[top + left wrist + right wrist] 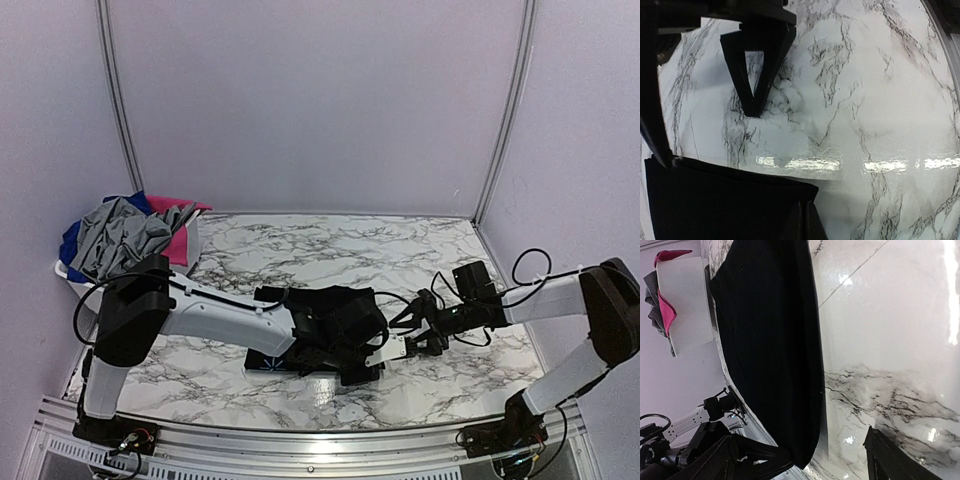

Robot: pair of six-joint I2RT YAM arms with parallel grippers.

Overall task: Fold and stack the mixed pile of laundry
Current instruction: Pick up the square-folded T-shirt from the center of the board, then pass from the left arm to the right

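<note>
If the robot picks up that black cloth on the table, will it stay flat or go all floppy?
Probably floppy: the black cloth lies thin and flat against the marble table, so it would likely droop from wherever it is lifted. It looks light. Pushed, it may slide or bunch on that shiny top.

The white-and-black left arm (230,310) reaches low & rightward from its base, forearm approx. level. Its black two-finger left gripper (754,107) is closed, fingers pressed together. The white-and-black right arm (545,295) folds sharply at the elbow (upper link steep) & stretches left. Its black right gripper (830,450) stands wide, fingers (890,460) well apart.
</note>
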